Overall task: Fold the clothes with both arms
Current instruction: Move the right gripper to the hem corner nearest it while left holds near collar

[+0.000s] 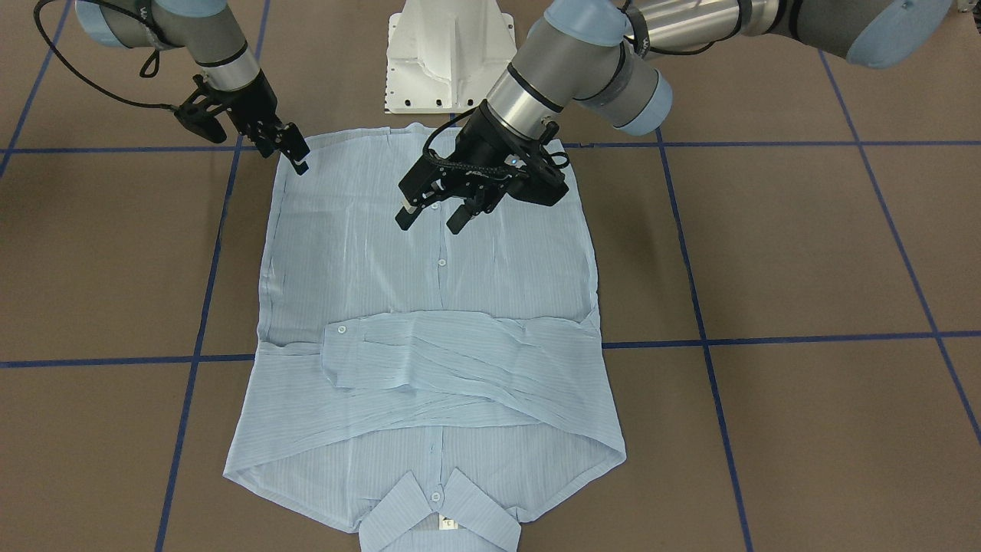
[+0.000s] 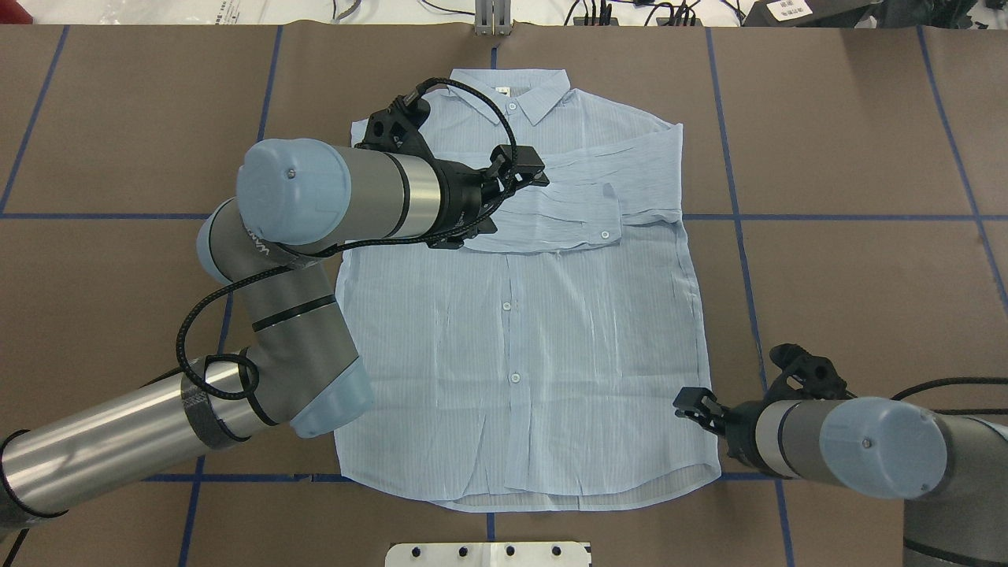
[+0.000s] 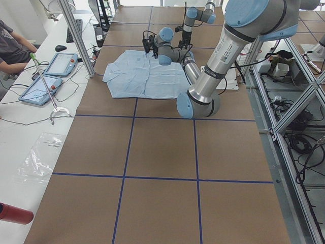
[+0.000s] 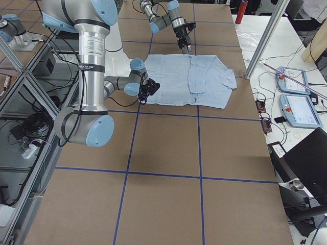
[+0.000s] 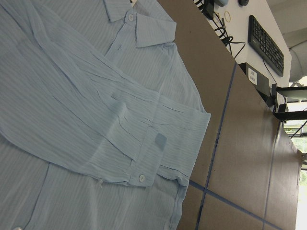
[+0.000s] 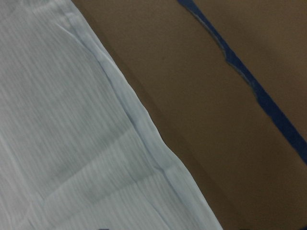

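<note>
The clothes are one light-blue shirt (image 1: 429, 291) (image 2: 543, 331), lying flat and buttoned, front up. Its collar (image 2: 512, 90) is on the far side from the robot. A sleeve lies folded across the chest, its cuff (image 1: 337, 337) (image 5: 144, 172) toward the robot's right. My left gripper (image 1: 433, 220) (image 2: 504, 201) hangs open high above the shirt's middle, holding nothing. My right gripper (image 1: 299, 157) (image 2: 693, 405) sits low at the shirt's side edge (image 6: 139, 124) near the hem corner. It looks open and holds nothing.
The white pedestal base (image 1: 448, 61) stands at the robot's edge of the brown table, which is marked with blue tape lines (image 1: 766, 339). A side bench holds tablets (image 3: 51, 76). A person (image 3: 10, 46) sits there, beyond an aluminium post (image 3: 76, 35).
</note>
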`<state>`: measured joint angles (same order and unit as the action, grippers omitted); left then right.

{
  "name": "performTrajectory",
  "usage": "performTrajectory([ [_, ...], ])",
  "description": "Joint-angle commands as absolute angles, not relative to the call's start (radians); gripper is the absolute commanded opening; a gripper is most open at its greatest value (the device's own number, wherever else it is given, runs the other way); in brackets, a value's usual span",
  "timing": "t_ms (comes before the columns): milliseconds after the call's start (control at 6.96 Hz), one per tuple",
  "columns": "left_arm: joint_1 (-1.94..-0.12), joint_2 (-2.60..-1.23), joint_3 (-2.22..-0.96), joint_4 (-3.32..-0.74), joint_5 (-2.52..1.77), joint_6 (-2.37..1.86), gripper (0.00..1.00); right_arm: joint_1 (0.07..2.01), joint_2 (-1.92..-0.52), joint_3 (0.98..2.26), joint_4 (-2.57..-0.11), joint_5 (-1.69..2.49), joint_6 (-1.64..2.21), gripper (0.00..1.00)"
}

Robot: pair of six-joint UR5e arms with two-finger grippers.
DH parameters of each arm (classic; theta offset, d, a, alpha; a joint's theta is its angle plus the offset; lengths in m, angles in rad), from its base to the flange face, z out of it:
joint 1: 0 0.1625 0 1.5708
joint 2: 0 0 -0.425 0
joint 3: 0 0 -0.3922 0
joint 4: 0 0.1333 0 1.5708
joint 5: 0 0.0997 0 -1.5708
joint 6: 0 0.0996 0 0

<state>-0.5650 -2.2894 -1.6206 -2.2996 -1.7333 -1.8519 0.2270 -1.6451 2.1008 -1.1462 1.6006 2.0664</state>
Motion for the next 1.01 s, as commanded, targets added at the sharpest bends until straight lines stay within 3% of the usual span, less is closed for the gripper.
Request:
performTrajectory([
  [0,-0.568,-2.289,-1.623,-2.299,-1.732,-1.852,0.97,0.144,-1.651,2.125,-1.223,1.553,2.114,0.91],
  [862,-0.568,-2.240,-1.678,-2.299,-1.724,-1.850,0.97,0.129,-1.634,2.120,-1.302,1.531,2.114,0.81],
])
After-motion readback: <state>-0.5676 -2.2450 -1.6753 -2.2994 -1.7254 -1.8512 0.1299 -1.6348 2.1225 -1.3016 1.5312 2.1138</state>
